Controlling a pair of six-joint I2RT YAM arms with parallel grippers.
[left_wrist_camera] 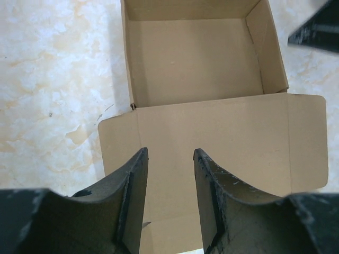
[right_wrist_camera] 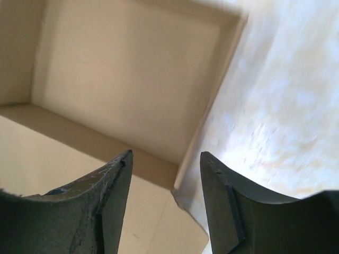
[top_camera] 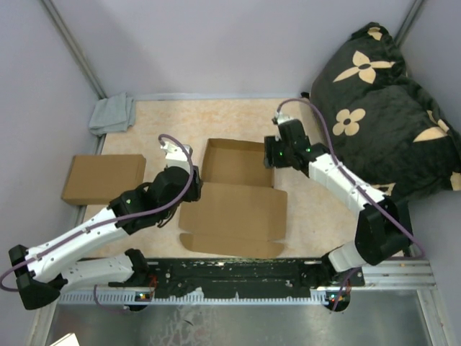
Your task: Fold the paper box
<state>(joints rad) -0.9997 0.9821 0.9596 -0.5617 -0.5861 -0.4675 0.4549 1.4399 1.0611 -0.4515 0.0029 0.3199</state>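
Top external: paper box (top_camera: 234,209) sits mid-table, partly formed, with both grippers open and empty.

Box is plain brown cardboard. Its tray end has the walls standing upright on the far side, and the lid panel with its side flaps lies flat toward the arm bases. Left wrist: left gripper (left_wrist_camera: 169,153) hovers over the flat lid panel, fingers parted with a clear gap and nothing between them. Right wrist: right gripper (right_wrist_camera: 165,156) hangs above the tray's right wall, close to where it meets the lid. Its jaws are apart and grip nothing; the view is slightly blurred. On the table (top_camera: 317,209), a second, closed cardboard box (top_camera: 103,178) lies at the left edge, well apart from the box. A grey cloth (top_camera: 112,113) sits in the far-left corner. A black cushion (top_camera: 389,101) with tan flower motifs is at the right.
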